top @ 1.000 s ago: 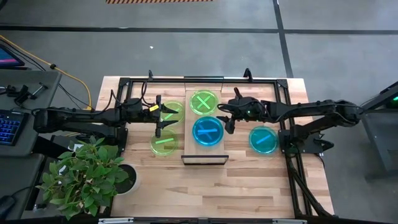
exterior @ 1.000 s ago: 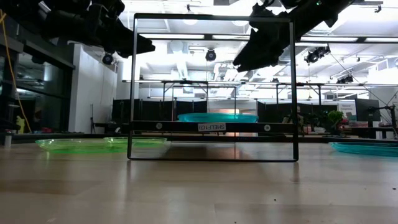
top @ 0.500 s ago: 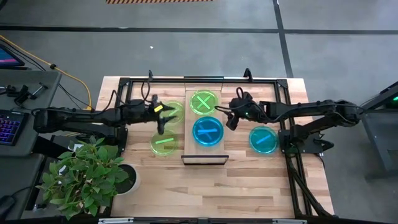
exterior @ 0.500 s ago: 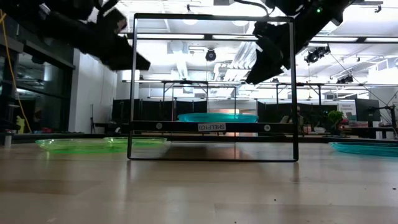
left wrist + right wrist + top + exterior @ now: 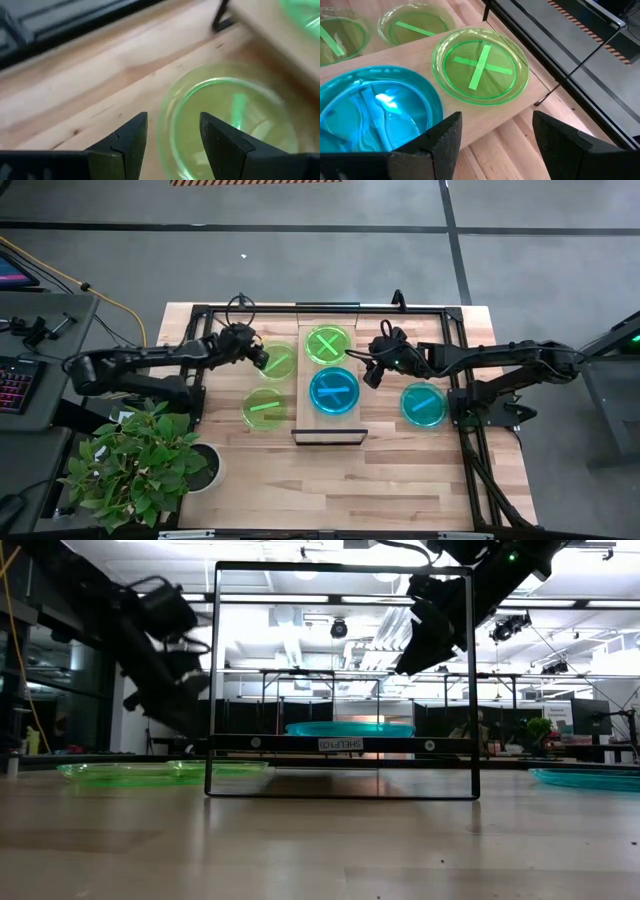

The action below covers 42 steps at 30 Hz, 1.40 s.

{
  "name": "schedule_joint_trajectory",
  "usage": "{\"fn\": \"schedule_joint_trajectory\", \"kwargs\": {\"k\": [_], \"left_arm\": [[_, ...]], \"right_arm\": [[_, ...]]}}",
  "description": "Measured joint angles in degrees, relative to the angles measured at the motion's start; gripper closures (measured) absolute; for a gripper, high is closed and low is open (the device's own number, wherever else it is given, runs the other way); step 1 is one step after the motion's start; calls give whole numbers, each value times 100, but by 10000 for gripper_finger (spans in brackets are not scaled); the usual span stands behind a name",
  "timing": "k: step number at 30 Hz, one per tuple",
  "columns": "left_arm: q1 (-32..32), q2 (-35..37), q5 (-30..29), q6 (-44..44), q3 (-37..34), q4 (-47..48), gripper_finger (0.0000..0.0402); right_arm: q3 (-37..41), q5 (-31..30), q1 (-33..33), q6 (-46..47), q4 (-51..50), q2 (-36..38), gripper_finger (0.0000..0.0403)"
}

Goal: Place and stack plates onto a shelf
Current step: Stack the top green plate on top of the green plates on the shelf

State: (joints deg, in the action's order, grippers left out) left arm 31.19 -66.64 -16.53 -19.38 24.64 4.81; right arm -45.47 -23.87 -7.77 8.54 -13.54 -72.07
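**Plates: two stacks on the shelf, three left on the table**

Left gripper (image 5: 262, 358), fingers spread and empty, hangs at the left rim of the upper yellow-green plate (image 5: 278, 361), left of centre in the high view; its wrist view shows that plate (image 5: 230, 127) just ahead between the fingers. A second yellow-green plate (image 5: 264, 409) lies just below. Right gripper (image 5: 366, 369), also spread and empty, hovers by the shelf (image 5: 329, 432) at centre, where a green stack (image 5: 328, 344) and a blue stack (image 5: 334, 391) each show a cross of stripes. The loose blue plate (image 5: 424, 404) lies to the right, nearer the right arm. Probably the left arm takes its plate next; the shelf's dark end frame (image 5: 340, 680) stands nearby.
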Motion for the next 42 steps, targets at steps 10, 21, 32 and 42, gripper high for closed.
{"fn": "schedule_joint_trajectory", "kwargs": {"k": [10,21,32,42], "left_arm": [[566,-972,963,-13,0,-445,232],[572,-1242,657,-11,4,-569,232],[586,-1607,848,8,133,-643,232],[583,-1612,876,315,206,-476,297]], "right_arm": [[0,-3,-9,0,-2,0,175],[0,-1,-9,44,-1,0,175],[0,-1,-9,44,0,0,175],[2,-1,-9,44,-1,0,175]]}}
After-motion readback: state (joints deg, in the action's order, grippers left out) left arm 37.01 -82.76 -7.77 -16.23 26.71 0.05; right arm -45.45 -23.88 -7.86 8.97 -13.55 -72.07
